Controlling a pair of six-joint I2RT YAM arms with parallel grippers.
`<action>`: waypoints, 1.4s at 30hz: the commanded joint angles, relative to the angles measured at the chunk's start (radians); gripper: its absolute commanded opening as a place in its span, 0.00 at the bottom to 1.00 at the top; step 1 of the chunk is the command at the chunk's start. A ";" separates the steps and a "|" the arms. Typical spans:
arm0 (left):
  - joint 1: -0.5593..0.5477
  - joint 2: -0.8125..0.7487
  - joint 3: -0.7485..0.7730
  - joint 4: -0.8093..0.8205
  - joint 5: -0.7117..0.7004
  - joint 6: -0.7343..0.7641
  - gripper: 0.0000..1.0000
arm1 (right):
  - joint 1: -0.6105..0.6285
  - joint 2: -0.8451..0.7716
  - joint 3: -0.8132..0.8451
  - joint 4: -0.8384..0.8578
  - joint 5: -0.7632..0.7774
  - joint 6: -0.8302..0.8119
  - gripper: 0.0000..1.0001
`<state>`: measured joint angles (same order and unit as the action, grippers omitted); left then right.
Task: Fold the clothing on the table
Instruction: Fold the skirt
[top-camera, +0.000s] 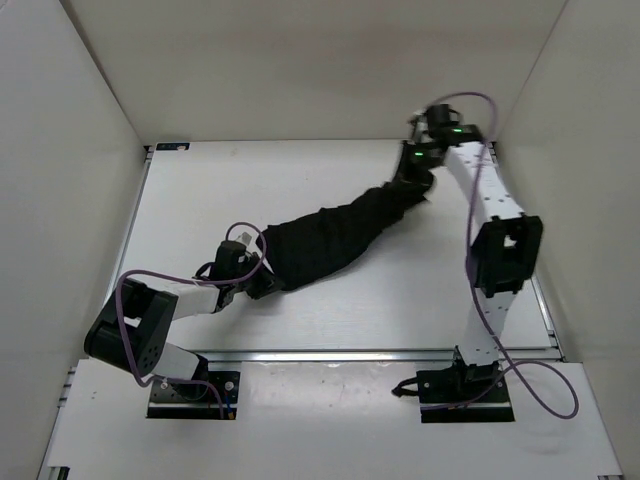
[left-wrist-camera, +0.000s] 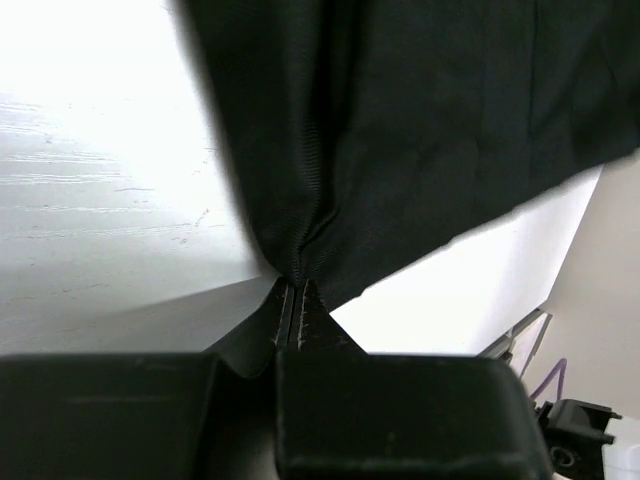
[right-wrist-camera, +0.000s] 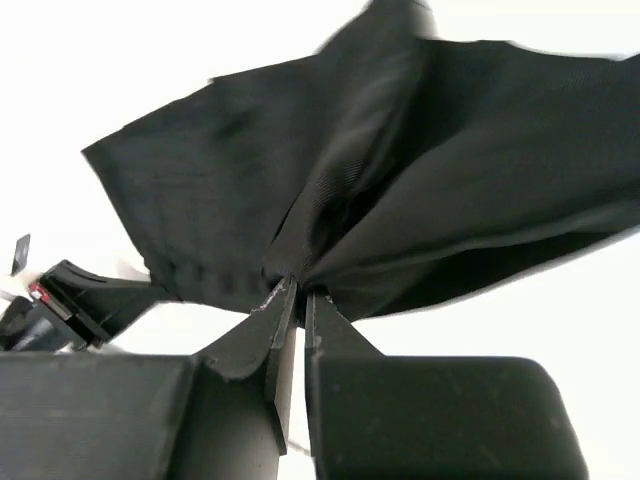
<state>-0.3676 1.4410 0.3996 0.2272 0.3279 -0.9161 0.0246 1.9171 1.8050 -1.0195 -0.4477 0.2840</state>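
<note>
The black clothing is stretched in a long bunched band across the white table, from the near left up to the far right. My left gripper is shut on its near-left end; in the left wrist view the gripper pinches a gathered fold of the clothing. My right gripper is shut on the far-right end. In the right wrist view that gripper clamps a bunch of the clothing, which fans out from the tips.
White walls close in the table on the left, back and right. A metal rail runs along the table's near edge, with both arm bases on the near side of it. Purple cables loop off both arms.
</note>
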 joint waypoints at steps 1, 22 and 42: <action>0.019 -0.041 -0.005 -0.015 0.013 0.017 0.00 | 0.312 0.103 0.197 -0.165 0.188 -0.002 0.00; 0.012 -0.073 -0.050 -0.023 -0.010 0.016 0.00 | 0.776 0.089 -0.055 0.241 0.129 0.096 0.00; 0.093 -0.142 -0.073 -0.043 0.014 0.020 0.17 | 0.870 0.168 0.096 0.264 -0.014 0.041 0.28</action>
<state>-0.2970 1.3476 0.3359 0.1799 0.3267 -0.8993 0.8848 2.1601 1.8580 -0.8116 -0.4389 0.3698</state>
